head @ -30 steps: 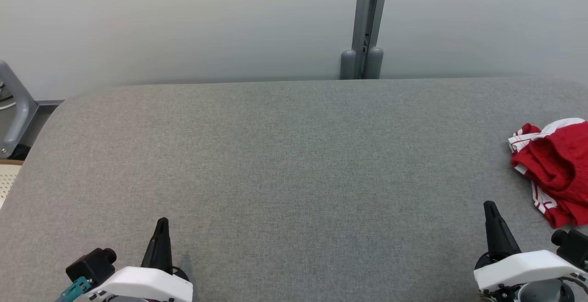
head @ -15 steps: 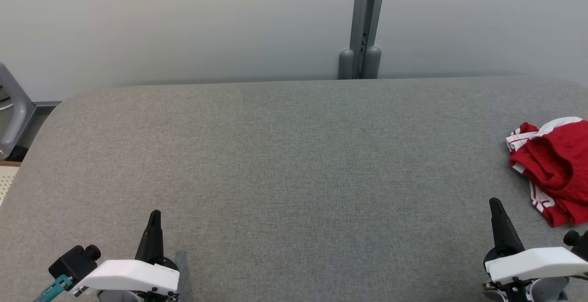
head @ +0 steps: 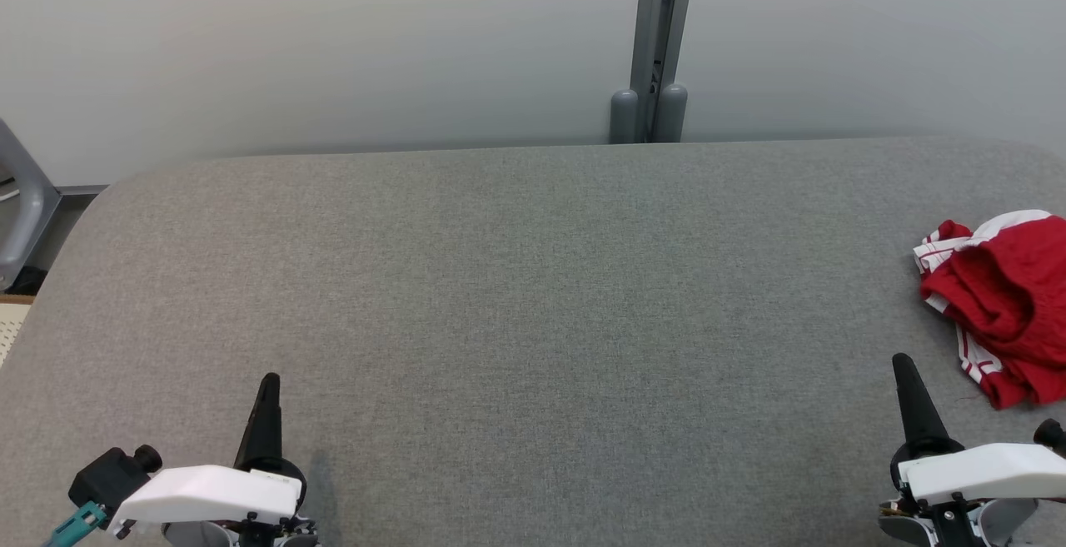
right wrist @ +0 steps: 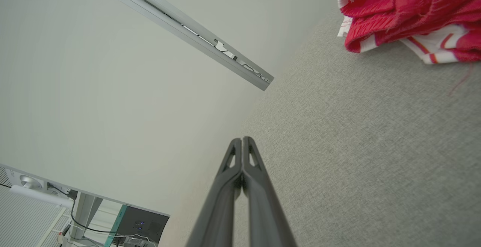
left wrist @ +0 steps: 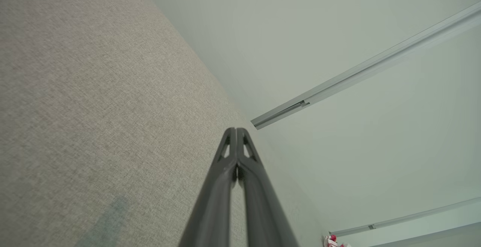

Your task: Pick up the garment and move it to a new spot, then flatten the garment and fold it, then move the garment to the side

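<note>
The left gripper (head: 268, 382) and the right gripper (head: 900, 362) sit pinched shut and empty at the near edge of the table (head: 533, 280), and the bunched red garment (head: 999, 305) lies at its right edge, where a shallow pinch could drag it off.

Red and white garment (head: 999, 305) cut off at the head view's right edge, a tiny speck low in the left wrist view, grey frame (head: 23, 214) clipped at left edge.

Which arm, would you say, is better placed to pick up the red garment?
Probably the right: the right gripper sits close beside the garment; the left gripper is far across the table.
</note>
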Tool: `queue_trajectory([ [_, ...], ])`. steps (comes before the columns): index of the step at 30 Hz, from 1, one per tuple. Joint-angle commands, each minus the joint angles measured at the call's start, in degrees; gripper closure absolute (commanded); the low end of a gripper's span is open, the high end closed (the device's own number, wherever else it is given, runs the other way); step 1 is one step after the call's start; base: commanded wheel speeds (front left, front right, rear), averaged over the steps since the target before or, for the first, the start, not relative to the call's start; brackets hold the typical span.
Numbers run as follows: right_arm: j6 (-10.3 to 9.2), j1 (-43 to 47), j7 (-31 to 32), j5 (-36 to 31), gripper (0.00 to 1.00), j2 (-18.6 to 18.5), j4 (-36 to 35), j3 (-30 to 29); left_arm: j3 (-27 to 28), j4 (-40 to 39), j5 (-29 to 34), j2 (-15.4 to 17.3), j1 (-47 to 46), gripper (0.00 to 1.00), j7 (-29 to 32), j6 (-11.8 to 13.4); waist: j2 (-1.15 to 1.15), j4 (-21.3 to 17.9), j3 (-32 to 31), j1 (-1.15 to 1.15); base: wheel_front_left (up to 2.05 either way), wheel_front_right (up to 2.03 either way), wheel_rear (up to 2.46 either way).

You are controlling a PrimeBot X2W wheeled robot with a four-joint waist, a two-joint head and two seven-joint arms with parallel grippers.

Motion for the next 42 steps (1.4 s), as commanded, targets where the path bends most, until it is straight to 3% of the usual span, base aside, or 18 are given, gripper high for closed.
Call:
queue_trajectory([
  [1, 0.02, -1.3, 0.5, 1.7, 1.0, -0.5, -1.0, -0.4, 0.6, -0.8, -1.6, 0.3, -2.0, 1.0, 0.3, -0.5, 0.0, 0.0, 0.0, 0.0, 0.0, 0.0, 0.0],
  [42, 0.02, -1.6, 5.7, 22.8, 1.0, -0.8, -2.4, -2.3, 4.9, -2.1, -21.3, 0.4, -3.2, 1.0, 6.0, -4.1, 0.0, -0.9, 0.0, 0.0, 0.0, 0.0, 0.0],
])
